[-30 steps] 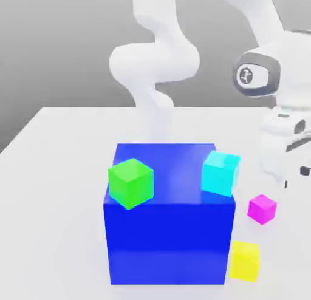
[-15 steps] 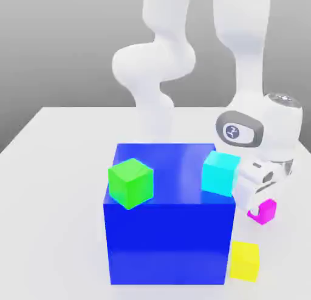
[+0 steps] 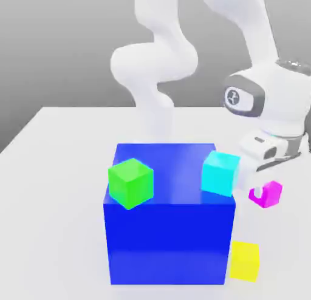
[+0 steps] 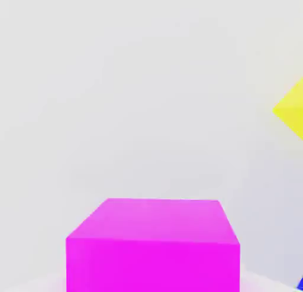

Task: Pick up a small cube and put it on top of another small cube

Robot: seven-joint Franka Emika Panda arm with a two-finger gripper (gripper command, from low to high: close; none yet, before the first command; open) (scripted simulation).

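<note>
The small magenta cube (image 3: 268, 195) hangs just off the white table, to the exterior view's right of the big blue cube (image 3: 170, 244). My gripper (image 3: 262, 182) comes down onto it from above and is shut on it. In the hand view the magenta cube (image 4: 152, 246) sits very close, with the table's surface beyond it. The small cyan cube (image 3: 219, 173) rests on the big blue cube's top, at its edge on the exterior view's right, a short way from the held cube and slightly higher.
A green small cube (image 3: 130, 183) sits on the blue cube's top on the exterior view's left. A yellow small cube (image 3: 245, 260) (image 4: 292, 110) lies on the table (image 3: 54, 201) below the held cube. The arm's white links rise behind the blue cube.
The hand came down beside the blue cube onto the magenta cube, the jaws went from open to shut on it, and the cube has since risen slightly off the table.
</note>
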